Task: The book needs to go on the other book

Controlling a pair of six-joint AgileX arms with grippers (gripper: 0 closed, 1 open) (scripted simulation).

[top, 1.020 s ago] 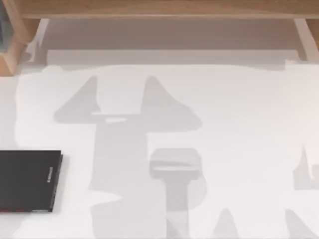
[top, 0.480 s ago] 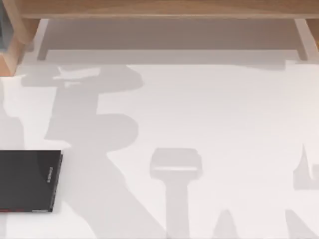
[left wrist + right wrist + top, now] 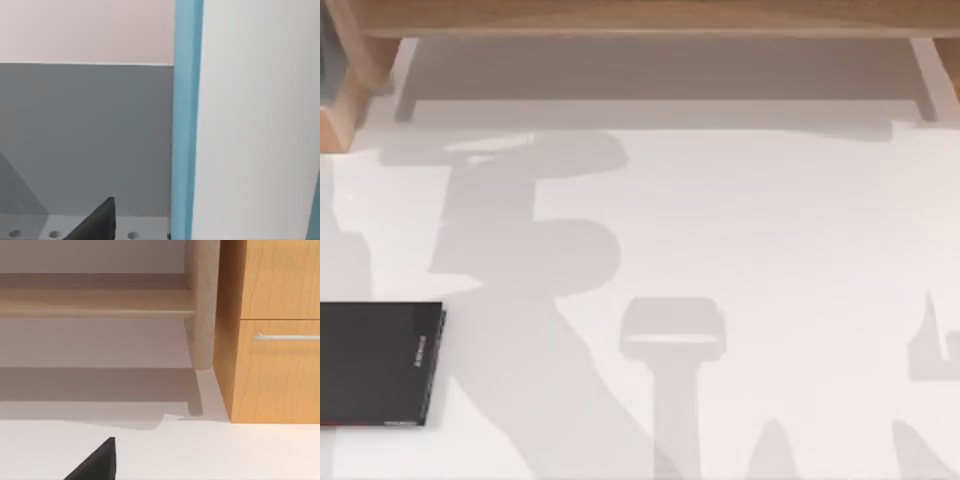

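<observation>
The book (image 3: 187,125) stands right in front of the left wrist camera, off the table, with its teal-blue cover edge beside a broad white page edge (image 3: 255,125). My left gripper (image 3: 145,235) is shut on it; one dark finger (image 3: 97,224) lies beside the cover. The other book (image 3: 375,362), thin and black with pale lettering near its spine, lies flat at the table's left edge. A large shadow (image 3: 520,240) falls on the table just beyond it and to its right. My right gripper (image 3: 95,465) hangs above the white table, facing the wooden furniture.
A wooden shelf (image 3: 640,18) runs along the table's far edge. In the right wrist view a wooden post (image 3: 202,305) and a cabinet with a metal drawer handle (image 3: 285,336) stand at the table's edge. A smaller arm shadow (image 3: 672,335) lies mid-table.
The big shadow has swung from the table's middle to the left, then drifted slightly right and farther away. The black book and the mid-table shadow have not moved.
</observation>
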